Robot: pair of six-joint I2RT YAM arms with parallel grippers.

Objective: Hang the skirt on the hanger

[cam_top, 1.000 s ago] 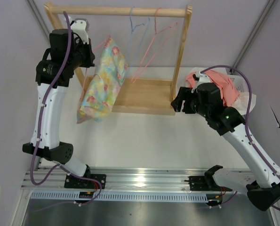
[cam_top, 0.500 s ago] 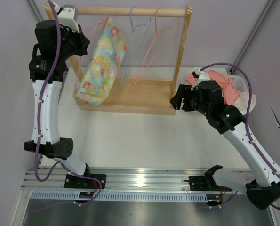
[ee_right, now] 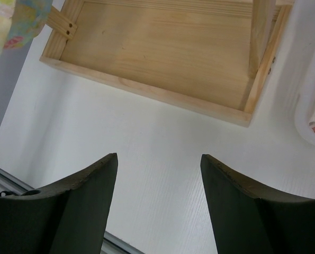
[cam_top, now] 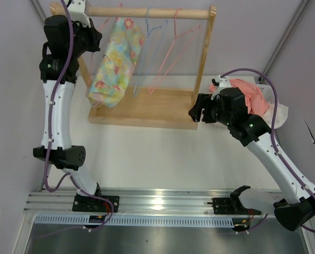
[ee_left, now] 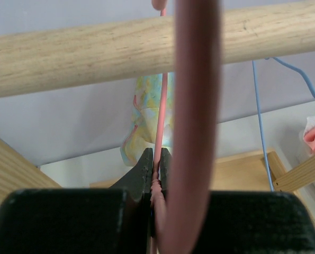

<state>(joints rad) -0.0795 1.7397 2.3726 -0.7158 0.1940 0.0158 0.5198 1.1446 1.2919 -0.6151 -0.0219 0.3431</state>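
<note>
The skirt (cam_top: 115, 58) already drapes the hanger (ee_left: 160, 106), pinched by the left gripper (ee_left: 153, 166) at the rail's (cam_top: 157, 11) far-left end, so seemingly only hooking and letting go remain; the right gripper (ee_right: 158, 159) hangs spread, empty.

One skirt (cam_top: 115, 58), one garment (cam_top: 247, 92), one rack (cam_top: 189, 12), two pink hangers (ee_left: 197, 106), one blue hanger (ee_left: 259, 106)

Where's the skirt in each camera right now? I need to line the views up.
Top external: the skirt hangs at upper left, inside the wooden rack.
Left wrist: the skirt is at centre, behind the hanger wire.
Right wrist: only a corner of the skirt shows, at extreme top left.
Shared landmark: the wooden rack, seen in all three.
</note>
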